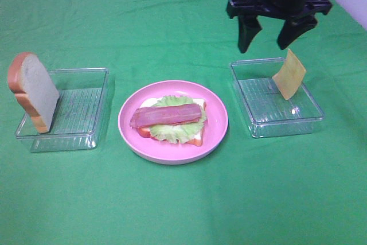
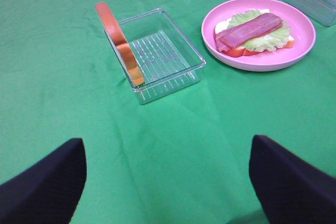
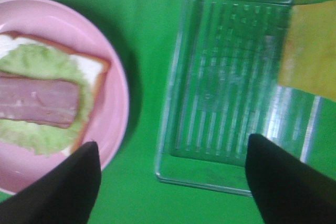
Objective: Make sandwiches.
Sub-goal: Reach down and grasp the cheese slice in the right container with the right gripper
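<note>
A partly stacked sandwich (image 1: 170, 120) lies on the round pink plate (image 1: 215, 133): a bread slice, green lettuce and a pink-red bacon strip (image 1: 167, 115) on top. It also shows in the left wrist view (image 2: 255, 34) and the right wrist view (image 3: 44, 99). A second bread slice (image 1: 33, 91) leans upright against the left clear tray (image 1: 80, 113). A yellow-orange cheese square (image 1: 289, 74) leans in the right clear tray (image 1: 275, 104). My right gripper (image 1: 269, 34) hangs open and empty above the right tray. My left gripper (image 2: 168, 182) is open and empty, out of the exterior view.
Green cloth covers the table. The two clear trays stand either side of the plate. The bread slice's orange-brown crust (image 2: 118, 43) shows edge-on in the left wrist view. The cheese (image 3: 311, 51) shows at the tray's far side in the right wrist view.
</note>
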You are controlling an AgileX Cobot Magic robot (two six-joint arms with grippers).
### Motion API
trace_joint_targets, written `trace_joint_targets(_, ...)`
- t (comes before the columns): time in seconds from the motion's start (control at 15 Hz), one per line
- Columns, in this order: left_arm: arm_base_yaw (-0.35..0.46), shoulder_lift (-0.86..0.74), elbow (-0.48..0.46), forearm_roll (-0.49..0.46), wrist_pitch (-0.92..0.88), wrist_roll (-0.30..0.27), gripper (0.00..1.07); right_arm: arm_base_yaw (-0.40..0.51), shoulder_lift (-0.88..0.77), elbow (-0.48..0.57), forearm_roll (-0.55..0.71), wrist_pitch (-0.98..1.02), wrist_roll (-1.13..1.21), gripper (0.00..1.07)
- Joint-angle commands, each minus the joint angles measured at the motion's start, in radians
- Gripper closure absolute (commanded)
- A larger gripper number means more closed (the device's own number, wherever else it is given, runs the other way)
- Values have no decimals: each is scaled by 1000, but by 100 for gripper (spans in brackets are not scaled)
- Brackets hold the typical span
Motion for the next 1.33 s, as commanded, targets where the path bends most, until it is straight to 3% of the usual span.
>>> trace_joint_targets(0.07, -4, -22, 1, -5, -13, -7, 26, -87, -9, -3, -10, 25, -61, 34)
trace_joint_targets(0.33, -4, -22, 1, -5, -13, -7, 26, -208, -6, -3, 1, -12, -93, 34)
trace_joint_targets(0.53, -4, -22, 1, -5, -13, -7, 26, -286, 27, -4, 140, -32, -210, 34)
trace_joint_targets(0.93, -4, -22, 1, -5, -13, -7, 26, -292, 129, -18, 202, -99, -245, 35)
trace_joint_targets(1.33, -4, -22, 1, -5, -13, -7, 26, -292, 272, -177, 182, -25, -205, 40)
